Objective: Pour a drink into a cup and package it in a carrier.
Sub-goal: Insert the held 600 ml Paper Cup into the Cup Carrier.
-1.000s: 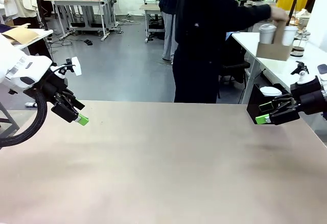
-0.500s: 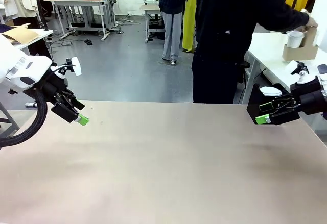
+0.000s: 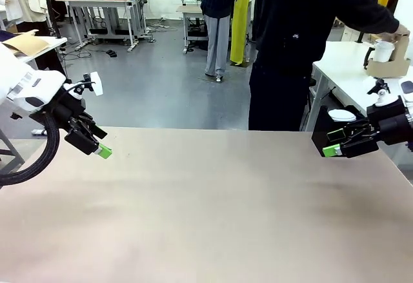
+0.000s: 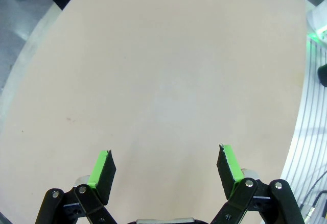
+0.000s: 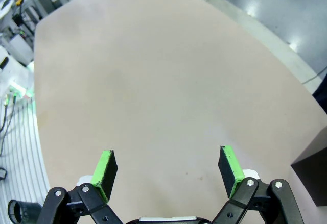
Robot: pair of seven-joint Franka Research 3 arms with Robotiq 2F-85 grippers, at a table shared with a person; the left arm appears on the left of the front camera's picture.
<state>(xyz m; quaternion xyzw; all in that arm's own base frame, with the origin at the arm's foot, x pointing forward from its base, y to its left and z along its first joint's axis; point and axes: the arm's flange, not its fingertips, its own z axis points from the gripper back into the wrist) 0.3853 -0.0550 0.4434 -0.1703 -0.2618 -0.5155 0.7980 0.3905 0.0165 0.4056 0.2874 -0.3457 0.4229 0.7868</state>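
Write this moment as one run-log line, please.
left end effector: open, empty | right end effector: open, empty | small brown cardboard carrier: in person's hand, side table

Lighting: bright, even, overhead; room well lit. Shadows: faint and soft on the table point(image 3: 213, 212). Glare: pale sheen on the floor point(image 3: 161, 83) beyond. Sharpness: front view crisp, slight softness far back. Distortion: wrist views bow the table's edges strongly.

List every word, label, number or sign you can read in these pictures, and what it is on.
None can be read.
The white tag on the left arm: shows no print that can be read.
The carrier and cup: no print shows.
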